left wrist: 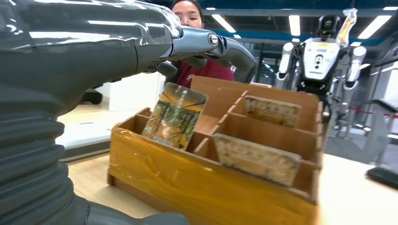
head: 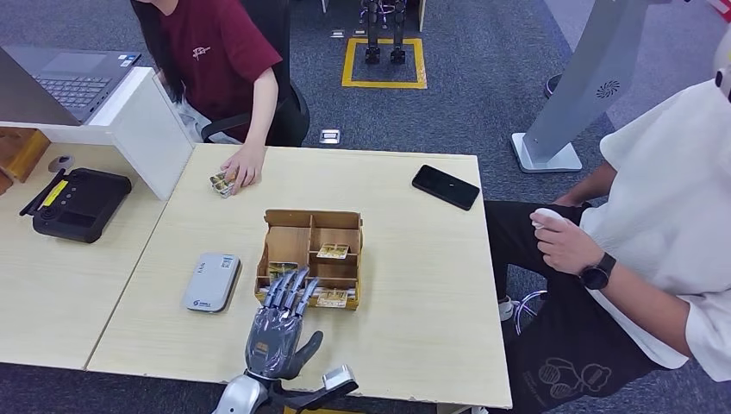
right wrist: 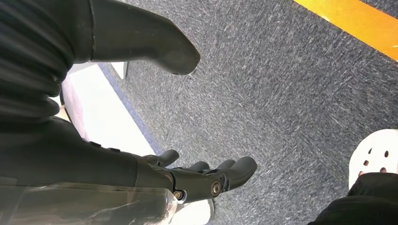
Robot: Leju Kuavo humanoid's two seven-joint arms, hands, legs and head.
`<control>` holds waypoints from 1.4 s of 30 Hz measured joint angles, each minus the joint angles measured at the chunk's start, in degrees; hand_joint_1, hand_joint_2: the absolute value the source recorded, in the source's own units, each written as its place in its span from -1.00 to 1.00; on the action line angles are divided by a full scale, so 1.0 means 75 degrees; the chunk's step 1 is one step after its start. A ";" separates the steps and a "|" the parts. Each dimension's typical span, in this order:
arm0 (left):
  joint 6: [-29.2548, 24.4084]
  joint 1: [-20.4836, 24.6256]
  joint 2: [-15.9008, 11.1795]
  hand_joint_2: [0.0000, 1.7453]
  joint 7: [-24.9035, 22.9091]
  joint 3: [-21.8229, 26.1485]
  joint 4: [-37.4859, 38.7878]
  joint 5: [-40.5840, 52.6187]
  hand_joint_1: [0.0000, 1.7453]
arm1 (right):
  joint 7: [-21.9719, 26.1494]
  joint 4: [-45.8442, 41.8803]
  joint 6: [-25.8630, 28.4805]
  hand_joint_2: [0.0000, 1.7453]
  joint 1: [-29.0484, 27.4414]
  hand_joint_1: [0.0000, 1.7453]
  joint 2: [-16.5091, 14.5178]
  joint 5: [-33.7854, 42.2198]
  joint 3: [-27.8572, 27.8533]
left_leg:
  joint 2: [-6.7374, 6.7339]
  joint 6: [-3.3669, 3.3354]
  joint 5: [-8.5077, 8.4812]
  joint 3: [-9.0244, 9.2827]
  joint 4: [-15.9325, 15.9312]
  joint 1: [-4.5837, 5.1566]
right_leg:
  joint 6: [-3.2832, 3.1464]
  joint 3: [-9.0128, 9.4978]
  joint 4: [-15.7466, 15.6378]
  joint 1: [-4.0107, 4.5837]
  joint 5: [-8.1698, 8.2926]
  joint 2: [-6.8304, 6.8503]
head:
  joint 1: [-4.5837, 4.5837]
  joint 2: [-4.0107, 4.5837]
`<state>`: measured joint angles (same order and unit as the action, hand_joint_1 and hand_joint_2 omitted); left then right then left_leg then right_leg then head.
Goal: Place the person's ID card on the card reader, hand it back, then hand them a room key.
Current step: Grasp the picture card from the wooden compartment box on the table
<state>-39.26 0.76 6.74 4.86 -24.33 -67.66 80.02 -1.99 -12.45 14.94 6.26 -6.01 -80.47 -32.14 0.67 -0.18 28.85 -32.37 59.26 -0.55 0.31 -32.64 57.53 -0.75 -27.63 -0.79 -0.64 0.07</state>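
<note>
My left robot hand (head: 278, 332), open and empty, hovers over the box's (head: 311, 256) near-left slot, key card (left wrist: 174, 115) upright just ahead.

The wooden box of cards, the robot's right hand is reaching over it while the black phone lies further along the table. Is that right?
Not quite: it is the left hand that reaches over the wooden card box, as the head view shows. The right hand hangs down beside the robot over the carpet. The black phone does lie further along the table.
</note>
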 joint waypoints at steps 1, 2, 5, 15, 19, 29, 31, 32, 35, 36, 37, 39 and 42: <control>0.0000 -0.0011 0.0033 1.00 0.0056 0.0020 -0.0025 -0.0040 -1.00 | 0.0000 0.0000 -0.0001 1.00 0.0000 -1.00 0.0000 0.0001 0.0003 | 0.0000 0.0000 0.0000 0.0000 0.0000 0.0000 | 0.0000 0.0000 0.0000 0.0000 0.0000 0.0000 | 0.0000 0.0000; 0.0000 -0.0015 0.0069 1.00 0.0074 0.0037 -0.0039 -0.0061 -1.00 | 0.0000 -0.0001 -0.0007 1.00 0.0001 -1.00 0.0000 -0.0001 0.0008 | 0.0000 0.0000 0.0000 0.0000 0.0000 0.0000 | 0.0000 0.0000 0.0000 0.0000 0.0000 0.0000 | 0.0000 0.0000; 0.0000 0.0001 0.0154 1.00 0.0066 0.0087 -0.0033 -0.0065 -1.00 | -0.0001 -0.0001 -0.0033 1.00 0.0004 -1.00 0.0000 -0.0026 0.0034 | 0.0000 0.0000 0.0000 0.0000 0.0000 0.0000 | 0.0000 0.0000 0.0000 0.0000 0.0000 0.0000 | -0.0001 -0.0001; 0.0000 0.0116 0.0313 1.00 0.0145 0.0164 0.0098 0.0005 -1.00 | -0.0015 -0.0001 -0.0053 1.00 0.0013 -1.00 -0.0003 -0.0039 0.0152 | 0.0000 0.0000 -0.0001 0.0001 0.0000 -0.0001 | 0.0000 0.0000 0.0000 0.0000 0.0000 0.0000 | -0.0001 0.0000; 0.0000 0.0234 0.0369 1.00 0.0112 0.0180 0.0340 0.0043 -1.00 | -0.0023 -0.0001 -0.0074 1.00 0.0032 -1.00 -0.0003 -0.0063 0.0178 | 0.0000 0.0000 -0.0001 0.0001 0.0000 0.0000 | 0.0000 0.0000 0.0000 0.0000 0.0001 0.0000 | 0.0000 -0.0001; 0.0000 0.0418 0.0409 1.00 0.0026 0.0288 0.0914 0.0132 -1.00 | -0.0044 -0.0001 -0.0158 1.00 0.0091 -1.00 -0.0015 -0.0126 0.0257 | 0.0000 0.0000 -0.0001 0.0002 0.0000 -0.0001 | 0.0000 0.0000 0.0000 0.0000 0.0001 0.0000 | -0.0002 -0.0001; 0.0000 0.0430 0.0426 1.00 0.0012 0.0314 0.0992 0.0153 -1.00 | -0.0045 -0.0001 -0.0175 1.00 0.0096 -1.00 -0.0015 -0.0138 0.0285 | 0.0000 0.0000 -0.0001 0.0001 0.0000 -0.0001 | 0.0000 0.0000 0.0000 0.0000 0.0000 0.0000 | -0.0001 -0.0001; 0.0000 0.0437 0.0437 1.00 0.0007 0.0331 0.1034 0.0162 -1.00 | -0.0046 -0.0001 -0.0178 1.00 0.0098 -1.00 -0.0015 -0.0141 0.0301 | 0.0000 0.0000 -0.0001 0.0001 0.0000 -0.0001 | 0.0000 0.0000 0.0000 0.0000 0.0000 0.0000 | -0.0001 -0.0001; 0.0000 0.0451 0.0463 1.00 0.0056 0.0385 0.1114 0.0157 -1.00 | -0.0050 -0.0001 -0.0183 1.00 0.0104 -1.00 -0.0015 -0.0144 0.0341 | 0.0000 0.0000 -0.0001 0.0001 0.0000 0.0000 | 0.0000 0.0000 0.0000 0.0000 0.0000 0.0000 | -0.0002 -0.0001; 0.0000 0.0451 0.0476 1.00 0.0095 0.0408 0.1129 0.0149 -1.00 | -0.0052 -0.0001 -0.0184 1.00 0.0105 -1.00 -0.0016 -0.0144 0.0348 | 0.0000 0.0000 -0.0001 0.0001 0.0000 0.0000 | 0.0000 0.0000 0.0000 0.0000 0.0000 0.0000 | -0.0001 0.0000; 0.0000 0.0452 0.0495 1.00 0.0131 0.0438 0.1143 0.0147 -1.00 | -0.0055 -0.0001 -0.0186 1.00 0.0107 -1.00 -0.0017 -0.0144 0.0355 | 0.0000 0.0000 -0.0001 0.0001 0.0000 0.0000 | 0.0000 0.0000 0.0000 0.0000 0.0001 0.0000 | -0.0001 0.0000; 0.0000 0.0460 0.0539 1.00 0.0165 0.0497 0.1175 0.0168 -1.00 | -0.0065 -0.0001 -0.0197 1.00 0.0113 -1.00 -0.0023 -0.0146 0.0367 | 0.0000 0.0000 -0.0001 0.0000 0.0000 0.0000 | 0.0000 0.0000 0.0000 0.0000 0.0001 0.0000 | -0.0001 -0.0001; 0.0000 0.0476 0.0602 1.00 0.0238 0.0600 0.1234 0.0159 -1.00 | -0.0079 -0.0001 -0.0205 1.00 0.0130 -1.00 -0.0034 -0.0148 0.0383 | 0.0000 0.0000 -0.0001 0.0001 0.0000 0.0000 | 0.0000 0.0000 0.0000 0.0000 0.0001 0.0000 | -0.0001 0.0000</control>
<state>-39.26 4.33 11.26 6.64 -19.83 -58.40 81.21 -2.58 -12.46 13.40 7.24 -6.26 -81.58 -29.27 0.67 -0.19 28.84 -32.37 59.26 -0.55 0.30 -32.64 57.53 -0.75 -27.62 -0.79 -0.65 0.07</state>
